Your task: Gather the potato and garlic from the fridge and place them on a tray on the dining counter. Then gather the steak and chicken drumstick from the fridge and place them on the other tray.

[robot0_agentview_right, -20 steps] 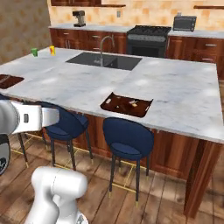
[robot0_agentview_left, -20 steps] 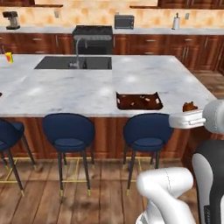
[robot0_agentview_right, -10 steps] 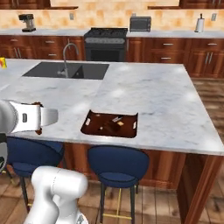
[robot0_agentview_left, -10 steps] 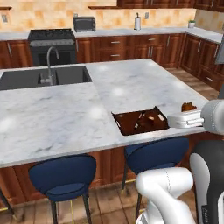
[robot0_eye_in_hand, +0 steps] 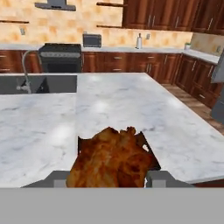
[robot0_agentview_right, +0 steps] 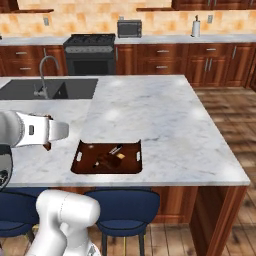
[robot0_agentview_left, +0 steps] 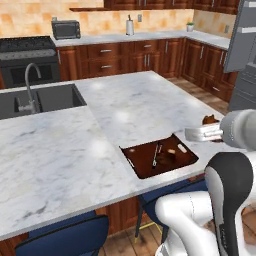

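My gripper [robot0_eye_in_hand: 111, 175] is shut on a browned chicken drumstick [robot0_eye_in_hand: 111, 153], held just above the near edge of the dining counter [robot0_agentview_left: 75, 145]. In the left base view the gripper [robot0_agentview_left: 209, 125] hovers at the right of a dark brown tray [robot0_agentview_left: 145, 161], with the drumstick [robot0_agentview_left: 210, 119] poking out above the hand. The tray [robot0_agentview_right: 86, 161] lies at the counter's front edge and holds a few small pieces I cannot identify. Behind the drumstick a corner of the tray [robot0_eye_in_hand: 151, 158] peeks out. The grey fridge [robot0_agentview_left: 244, 55] stands at the far right. The garlic is out of view.
A dark sink [robot0_agentview_left: 47, 99] with a faucet [robot0_agentview_left: 31, 82] is set into the counter's left part. Blue stools [robot0_agentview_right: 127, 207] stand under the front edge. A stove [robot0_agentview_right: 90, 50] and wall cabinets run along the back.
The base has driven and turned, so the whole scene has shifted: the tray is closer and the fridge has come into sight. The drumstick stays in the gripper.
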